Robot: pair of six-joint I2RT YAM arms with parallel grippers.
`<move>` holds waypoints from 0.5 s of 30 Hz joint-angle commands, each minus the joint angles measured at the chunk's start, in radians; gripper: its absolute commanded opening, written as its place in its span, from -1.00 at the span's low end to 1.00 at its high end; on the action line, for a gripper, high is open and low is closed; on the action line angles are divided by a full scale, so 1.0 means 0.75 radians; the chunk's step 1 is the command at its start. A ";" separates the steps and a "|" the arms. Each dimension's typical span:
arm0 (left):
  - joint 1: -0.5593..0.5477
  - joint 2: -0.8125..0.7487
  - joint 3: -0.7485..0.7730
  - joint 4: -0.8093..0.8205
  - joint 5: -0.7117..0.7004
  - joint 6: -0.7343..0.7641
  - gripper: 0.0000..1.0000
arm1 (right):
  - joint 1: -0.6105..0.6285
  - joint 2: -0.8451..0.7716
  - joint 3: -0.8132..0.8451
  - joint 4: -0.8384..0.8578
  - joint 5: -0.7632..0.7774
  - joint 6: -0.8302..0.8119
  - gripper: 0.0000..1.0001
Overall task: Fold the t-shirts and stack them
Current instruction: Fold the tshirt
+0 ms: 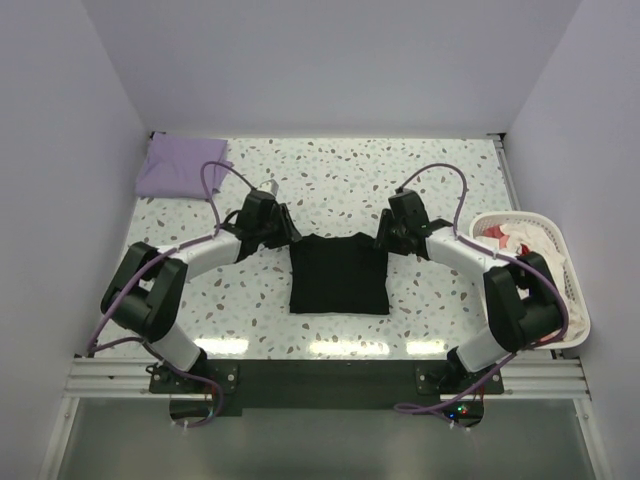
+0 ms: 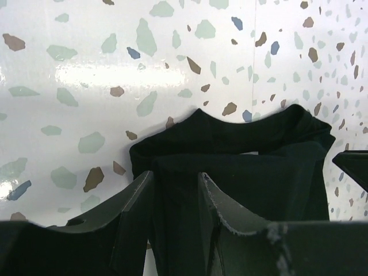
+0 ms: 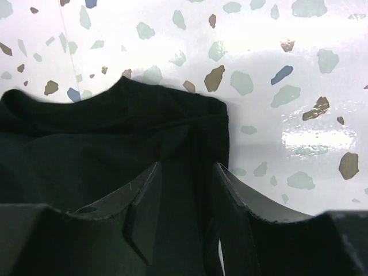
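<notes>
You are looking at the black t-shirt lying flat about the middle of the bench, gathered into a rough rectangle with its sleeves tucked in. The lavender t-shirt is sitting folded in the far left corner of the bench, well apart from the black one.

Your left gripper is sitting at the far left corner of the black t-shirt, and your right gripper is sitting at its far right corner. In the left wrist view the two fingers are standing a little apart, with a band of black cloth filling the gap between them. The shirt's far hem is showing just beyond the tips, against the speckled surface. The right wrist view is showing much the same: fingers parted, dark cloth running up between them, and a small pucker of fabric just past the tips near the shirt's corner.

In both cases the jaws are not yet clamping the cloth but only straddling it, still open.

A white basket is sitting at the right edge of the bench, beside the right arm, and white, pink and red garments are lying heaped inside it.
</notes>
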 commanded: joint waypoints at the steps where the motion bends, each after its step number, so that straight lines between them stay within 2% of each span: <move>1: 0.015 0.022 0.056 0.064 -0.012 0.022 -0.18 | -0.001 0.020 0.043 0.092 0.011 0.043 -0.13; 15: 0.027 0.080 0.083 0.084 0.005 0.014 -0.26 | -0.003 0.108 0.043 0.180 0.036 0.127 -0.27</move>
